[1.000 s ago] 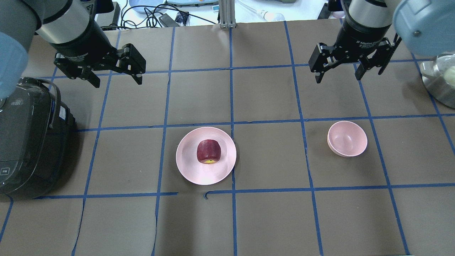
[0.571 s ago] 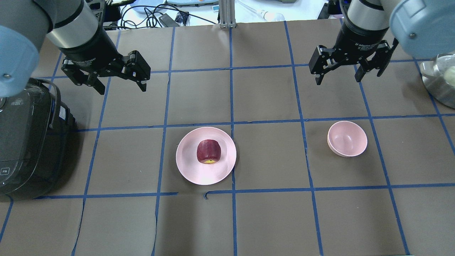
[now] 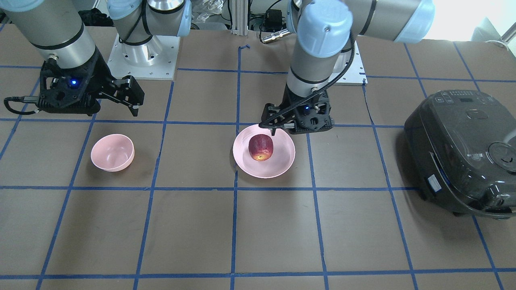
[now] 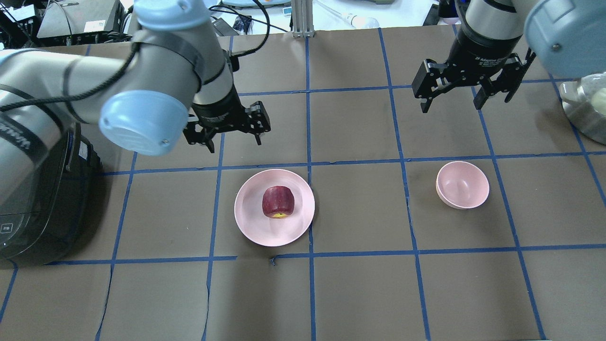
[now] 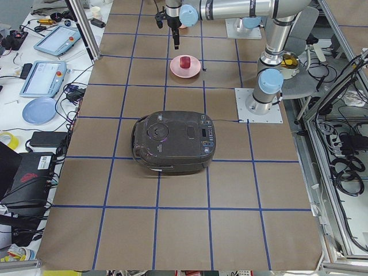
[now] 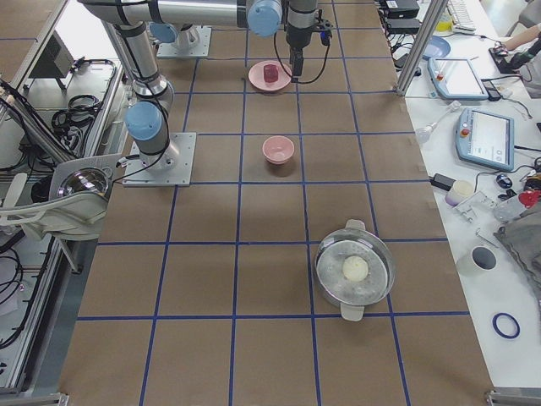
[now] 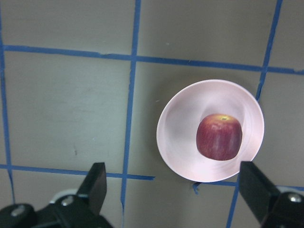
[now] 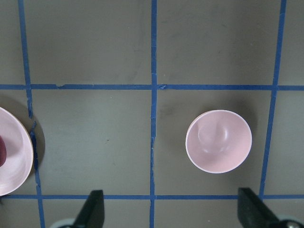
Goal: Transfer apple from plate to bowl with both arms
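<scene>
Dark red apple (image 4: 278,201) sits on the wide pale pink plate (image 4: 248,226), mid-table. Black left gripper (image 4: 233,141) hovers near it, fingers spread wide. Black right gripper (image 4: 450,105), likewise spread, hangs near the small deep pink bowl (image 4: 462,184), right.

Waxy apple (image 4: 278,201) — smooth, matt plate (image 4: 251,222).

light: bright, even overhead | shadows: soft | focus: sharp (wrist views slightly hazy)
</scene>
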Available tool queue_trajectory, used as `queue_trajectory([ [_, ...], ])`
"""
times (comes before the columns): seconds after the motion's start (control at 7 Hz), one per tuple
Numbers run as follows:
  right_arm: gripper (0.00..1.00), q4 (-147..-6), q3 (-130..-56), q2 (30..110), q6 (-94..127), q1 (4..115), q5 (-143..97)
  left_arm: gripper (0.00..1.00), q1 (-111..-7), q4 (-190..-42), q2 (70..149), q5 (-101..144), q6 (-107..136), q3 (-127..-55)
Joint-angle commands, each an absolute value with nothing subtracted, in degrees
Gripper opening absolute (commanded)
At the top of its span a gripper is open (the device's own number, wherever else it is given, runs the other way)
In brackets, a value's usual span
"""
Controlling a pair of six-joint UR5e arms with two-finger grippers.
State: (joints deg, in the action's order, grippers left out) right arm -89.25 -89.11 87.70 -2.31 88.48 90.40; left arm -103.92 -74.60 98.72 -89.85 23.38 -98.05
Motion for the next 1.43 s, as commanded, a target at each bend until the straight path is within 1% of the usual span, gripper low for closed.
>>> queue_trajectory([
  [0.0, 1.00, -89.21, -89.47, 88.68, -2.20, 88.42, 90.18, 1.00, -109.23, -63.34, 103.69, -90.26, 29.78, -104.20],
  [0.14, 1.00, -89.12, -89.56, 88.68, -2.20, 88.24, 90.26, 1.00, -110.03, -57.19, 105.62, -90.35, 29.97, -108.50],
  [0.29, 1.00, -88.77, -89.47, 88.68, -2.20, 88.16, 90.61, 1.00, -110.21, -54.08, 106.69, -90.35, 29.54, -111.15],
  [1.0, 1.00, -89.20, -90.52, 86.49, -4.38, 85.09, 90.70, 1.00, -110.30, -53.79, 109.25, -89.74, 28.04, -113.90],
  [1.14, 1.00, -87.64, -90.35, 87.09, -4.31, 84.12, 90.53, 0.57, -110.30, -53.62, 109.25, -89.74, 27.86, -113.73],
  [1.29, 1.00, -85.80, -89.74, 87.88, -4.13, 84.46, 89.83, 0.33, -110.30, -53.35, 109.07, -89.74, 27.86, -113.56],
])
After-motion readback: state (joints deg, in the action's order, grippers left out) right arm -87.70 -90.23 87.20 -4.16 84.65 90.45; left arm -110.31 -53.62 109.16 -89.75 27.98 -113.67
